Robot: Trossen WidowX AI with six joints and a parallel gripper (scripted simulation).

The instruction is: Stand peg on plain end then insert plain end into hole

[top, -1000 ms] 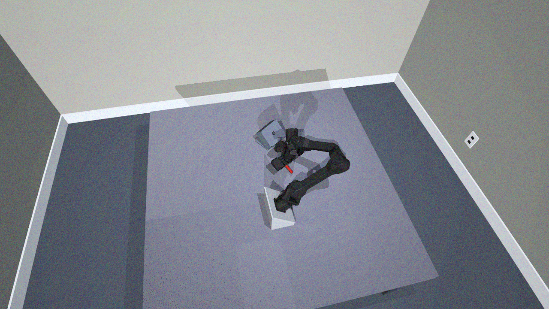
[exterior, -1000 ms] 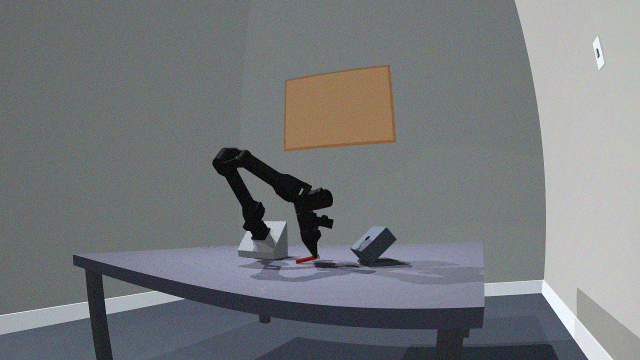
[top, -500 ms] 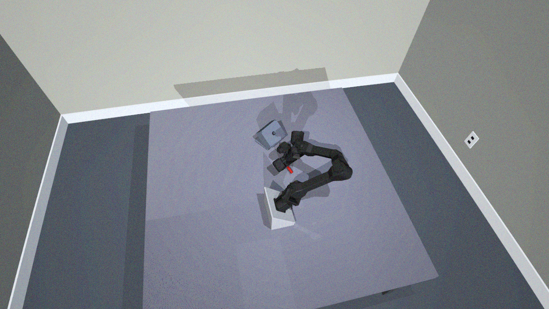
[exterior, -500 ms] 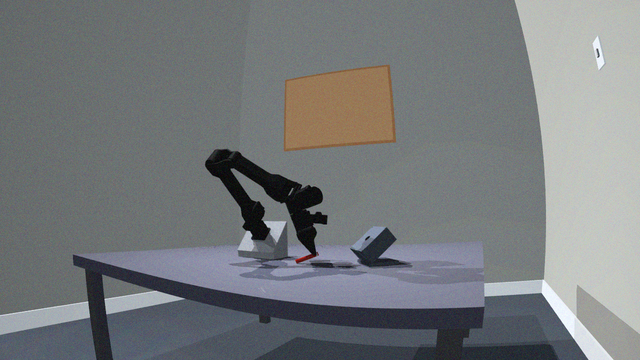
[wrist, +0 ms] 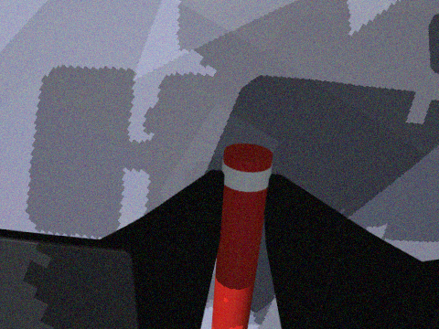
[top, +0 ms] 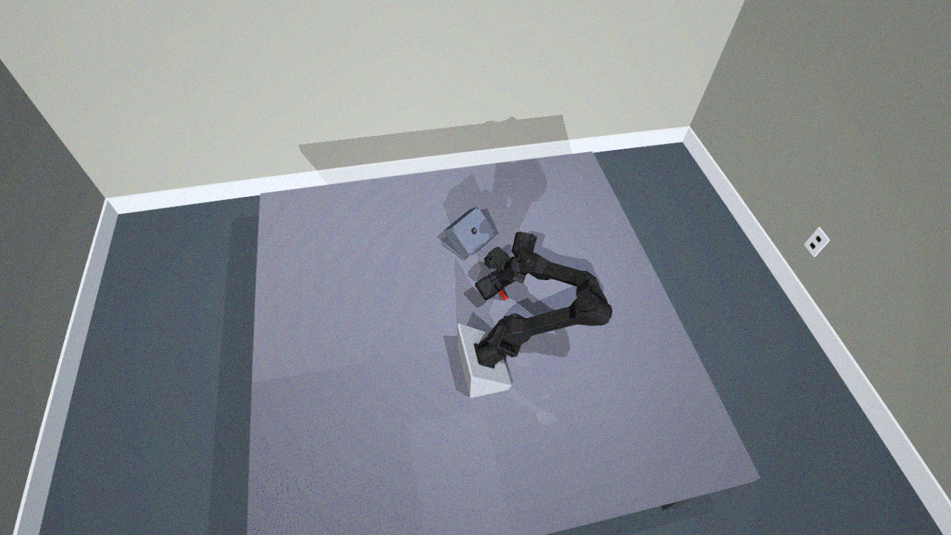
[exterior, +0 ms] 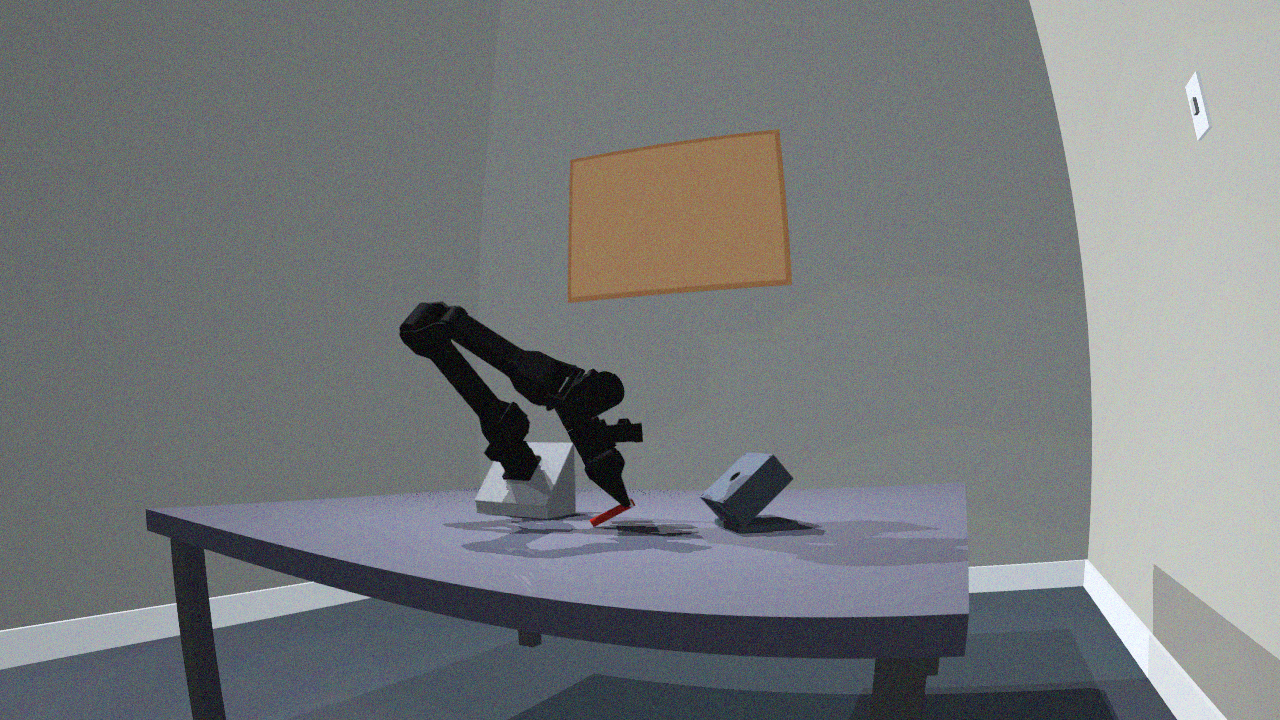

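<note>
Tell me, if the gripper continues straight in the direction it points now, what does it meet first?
Most likely the table top. The gripper, shut on the red peg, points steeply down with its tips just above the surface; the exact gap is unclear.

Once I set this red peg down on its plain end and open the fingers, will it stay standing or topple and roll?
Likely tippy: the peg is long and narrow, so its flat end gives little footing. Its round body would probably roll if it falls. It looks rigid, held straight and tilted off the table by the gripper, gripped near the banded end.
</note>
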